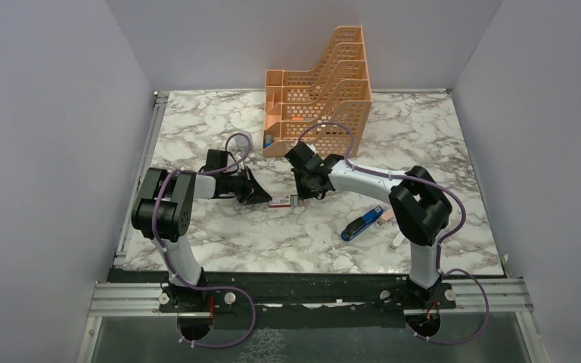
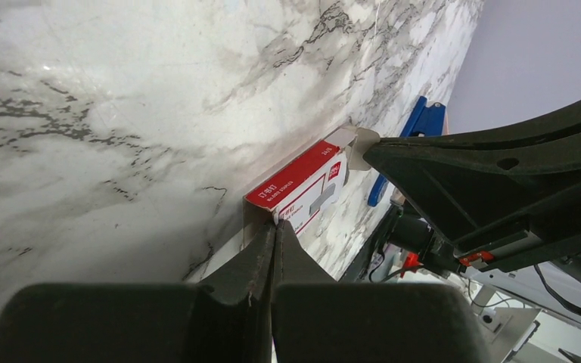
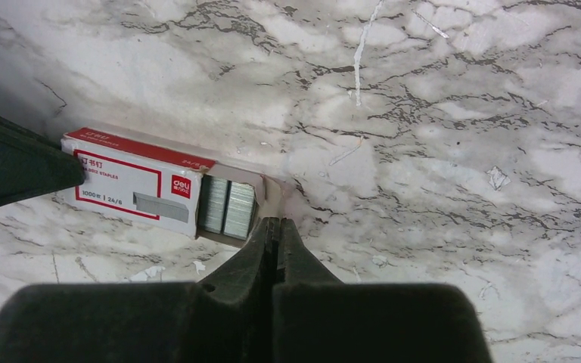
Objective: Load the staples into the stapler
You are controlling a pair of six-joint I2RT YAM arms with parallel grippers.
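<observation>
The red-and-white staple box (image 1: 283, 201) lies flat near the middle of the marble table (image 1: 219, 242). Its right-hand end is open, so the grey staples (image 3: 228, 206) show inside. At the box's 9 o'clock sits the left claw (image 2: 274, 227), fingers pressed together with no gap between them and tips right at the box's closed end. Whether a thin cardboard flap is nipped between them cannot be told. At the box's 3 o'clock the right claw (image 3: 276, 224) is closed just as tightly, its tips at the edge of the open end, just beside the staples. Here too it is unclear whether the tips pinch the cardboard or only touch it. The blue stapler (image 1: 362, 224) lies on the marble at about 4 o'clock from the box, apart from it and near the right arm's elbow, with a small pink block (image 1: 384, 218) just beside it. An orange mesh desk organizer (image 1: 325, 83) stands at about 1 o'clock, at the table's far edge.
</observation>
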